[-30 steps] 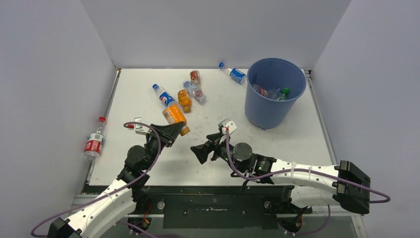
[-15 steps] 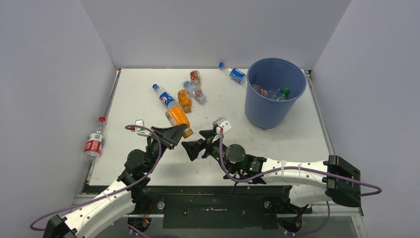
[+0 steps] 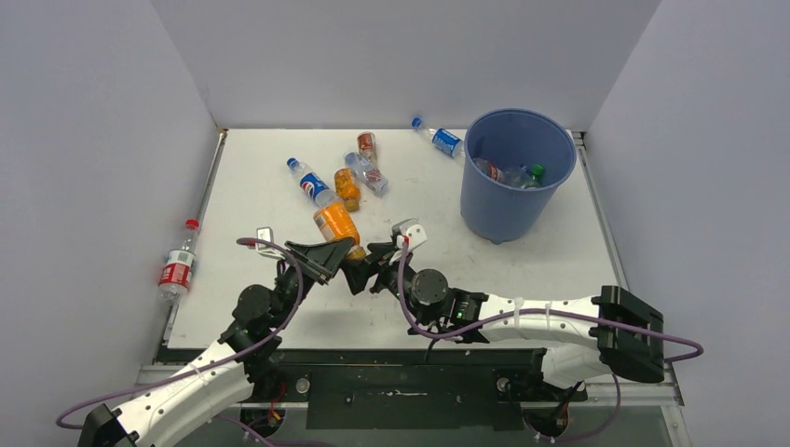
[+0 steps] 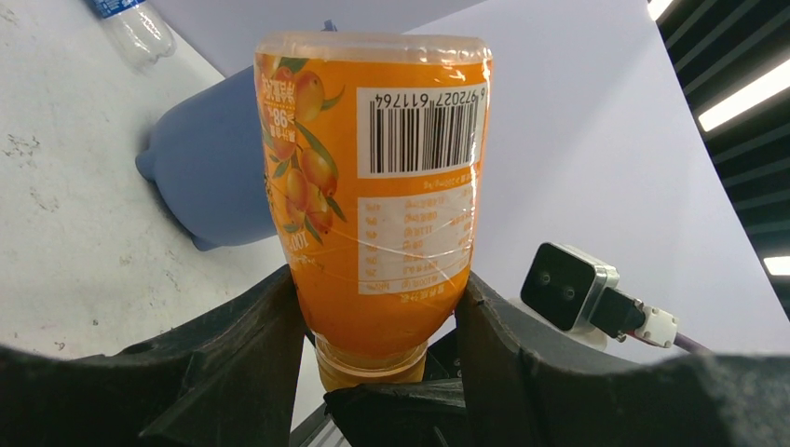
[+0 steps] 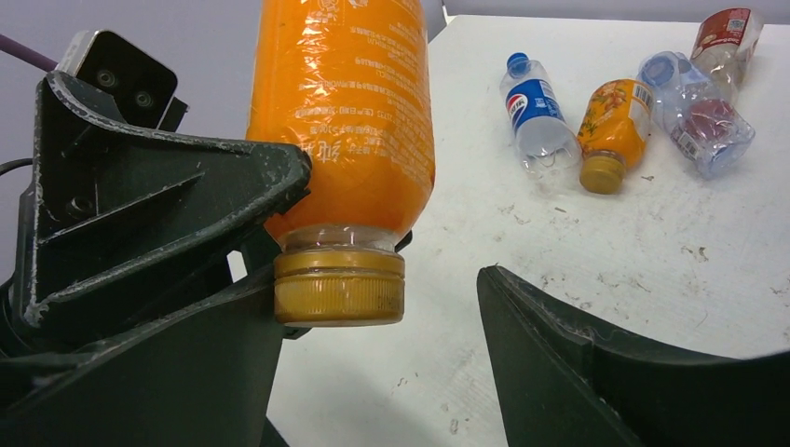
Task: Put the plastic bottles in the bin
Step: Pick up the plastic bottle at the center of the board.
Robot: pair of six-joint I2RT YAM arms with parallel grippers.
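Since a second ago the right gripper [image 3: 359, 275] has swung from 6 o'clock toward 7 o'clock and now sits just beside the left gripper [image 3: 324, 253]. Its fingers are spread wide, one on each side of the yellow cap [image 5: 338, 284] of the orange bottle [image 3: 335, 223]. The right wrist view shows a clear gap on one side of the cap. On the other side I cannot tell whether the finger touches it. The left gripper is clamped on that bottle just above the neck. It holds the bottle cap-down and tilted, off the table [image 3: 279, 312], at about 7 o'clock.

At 9 o'clock a red-capped bottle [image 3: 175, 268] lies past the table's edge, against the wall [image 3: 93, 186].

Farther out, at 11 to 12 o'clock, four bottles lie close together on the table: a Pepsi bottle [image 3: 312, 184], a small orange one [image 3: 347, 188], a crushed clear one [image 3: 368, 174] and a red-label bottle [image 3: 367, 145]. At 1 o'clock a blue-label bottle [image 3: 440, 138] lies just beside the bin [image 3: 503, 212]. The bin stands upright at 2 o'clock. A few bottles lie inside it, one with a green cap [image 3: 537, 171].
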